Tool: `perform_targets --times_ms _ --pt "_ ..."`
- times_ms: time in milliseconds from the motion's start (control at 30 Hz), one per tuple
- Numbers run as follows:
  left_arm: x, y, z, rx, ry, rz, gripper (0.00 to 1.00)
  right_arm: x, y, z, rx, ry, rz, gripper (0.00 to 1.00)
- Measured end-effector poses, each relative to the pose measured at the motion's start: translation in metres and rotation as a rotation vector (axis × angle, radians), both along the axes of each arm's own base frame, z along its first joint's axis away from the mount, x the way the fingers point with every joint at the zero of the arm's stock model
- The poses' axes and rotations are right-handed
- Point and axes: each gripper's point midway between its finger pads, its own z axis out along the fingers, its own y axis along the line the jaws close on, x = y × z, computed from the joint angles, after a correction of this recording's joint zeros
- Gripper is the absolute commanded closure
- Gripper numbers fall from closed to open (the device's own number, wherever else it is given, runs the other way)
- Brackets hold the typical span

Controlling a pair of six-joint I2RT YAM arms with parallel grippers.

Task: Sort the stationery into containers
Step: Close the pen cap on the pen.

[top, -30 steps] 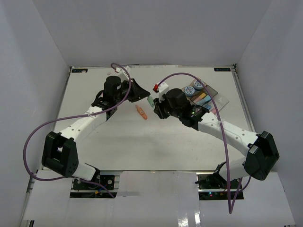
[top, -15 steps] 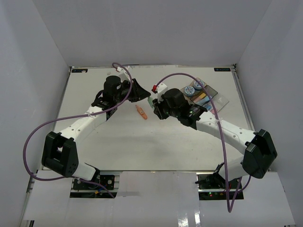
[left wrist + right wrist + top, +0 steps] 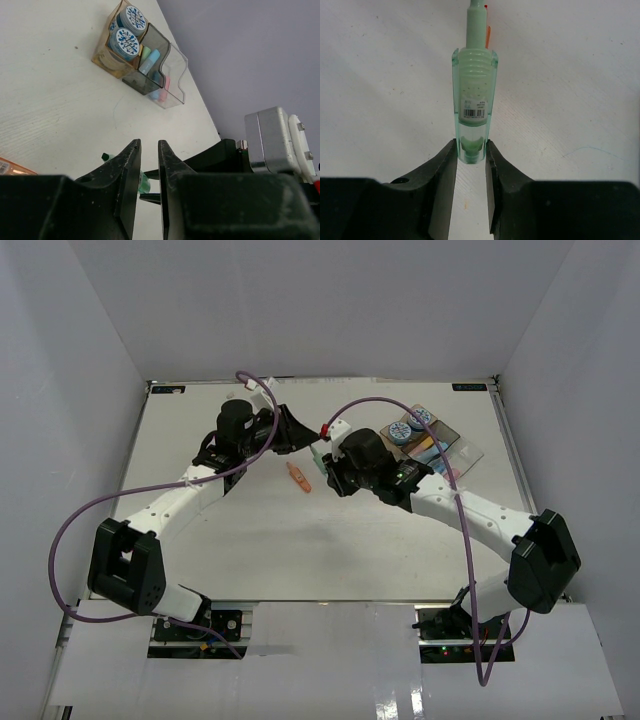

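Right wrist view: we clamp the green piece [image 3: 472,95] in the right end effector [image 3: 470,146] for carrying to the containers [image 3: 175,70], left end effector [image 3: 149,146] narrow and empty.

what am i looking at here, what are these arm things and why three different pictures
These are two robot arms bolted at the near edge of a white table. The wide picture comes from a fixed camera above and behind them: left arm, right arm. The other two come from a small camera on each wrist, looking along that arm's tool. The right tool is clamped on a green pen-like piece. The left tool holds nothing, its fingers nearly together. An orange piece lies loose on the table. At the far right stand joined see-through trays, with two blue-and-white rolls in the amber one and pastel pieces in the others.
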Motion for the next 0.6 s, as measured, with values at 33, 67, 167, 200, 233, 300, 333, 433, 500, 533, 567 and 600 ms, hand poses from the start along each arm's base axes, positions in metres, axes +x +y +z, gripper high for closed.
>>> perform_targets --times_ms 33,67,167,200,233,300,333,433,500,533,567,600 --pt "-0.001 0.0 0.0 -0.003 0.001 -0.003 0.68 0.0 0.0 0.0 -0.002 0.003 0.0 0.75" --pt "-0.002 -0.001 0.0 -0.006 0.003 -0.008 0.68 0.0 0.0 -0.001 -0.005 0.006 0.0 0.75" --pt "-0.003 -0.002 -0.001 -0.011 0.008 -0.013 0.67 0.0 0.001 -0.001 -0.007 0.011 -0.002 0.75" --pt "-0.003 -0.002 -0.001 -0.012 0.009 -0.014 0.67 0.0 0.001 -0.001 -0.009 0.013 -0.003 0.75" --pt "-0.004 -0.002 -0.003 -0.011 0.011 -0.014 0.65 0.0 0.001 0.0 -0.008 0.013 -0.003 0.75" --pt "-0.004 -0.001 -0.005 -0.007 0.017 -0.01 0.63 0.0 0.001 0.0 -0.008 0.014 -0.004 0.75" --pt "-0.003 0.0 -0.005 -0.005 0.016 -0.001 0.6 0.0 0.0 0.0 -0.009 0.014 -0.004 0.75" --pt "0.0 0.005 -0.002 0.003 0.008 0.038 0.51 0.0 0.0 -0.001 -0.011 0.013 -0.007 0.75" --pt "-0.001 0.009 0.004 0.003 -0.003 0.064 0.47 0.001 0.0 0.0 -0.01 0.012 -0.007 0.75" --pt "-0.001 0.011 0.009 0.0 -0.012 0.074 0.44 0.001 0.0 -0.001 -0.009 0.012 -0.007 0.75" --pt "-0.003 0.014 0.013 -0.004 -0.023 0.084 0.41 0.0 0.0 -0.001 -0.01 0.012 -0.007 0.75" --pt "-0.004 0.015 0.017 -0.009 -0.031 0.09 0.39 0.0 0.0 -0.001 -0.008 0.011 -0.007 0.75"
